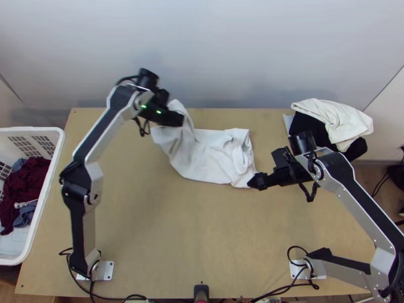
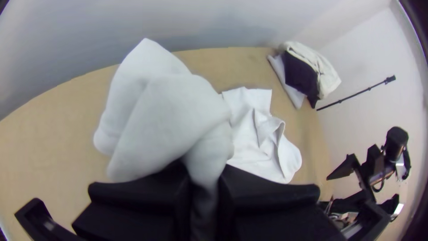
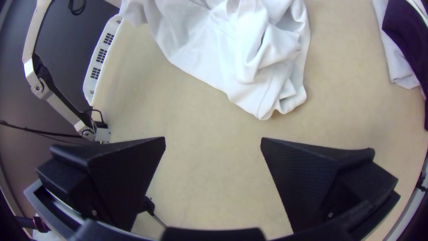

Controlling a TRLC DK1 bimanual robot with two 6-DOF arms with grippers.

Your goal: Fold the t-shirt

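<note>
The white t-shirt lies bunched on the table's far middle, its left part lifted. My left gripper is up at that raised part; in the left wrist view my left gripper is shut on the cloth, which bulges out above its fingers. Beside the shirt's near right corner is my right gripper. Seen from its own wrist, my right gripper stands open with bare table between its fingers, and the t-shirt lies beyond them.
At the table's far right is a stack of folded cloths, cream over black. A white basket holding dark red and blue clothes stands off the left edge. The wall rises behind the table.
</note>
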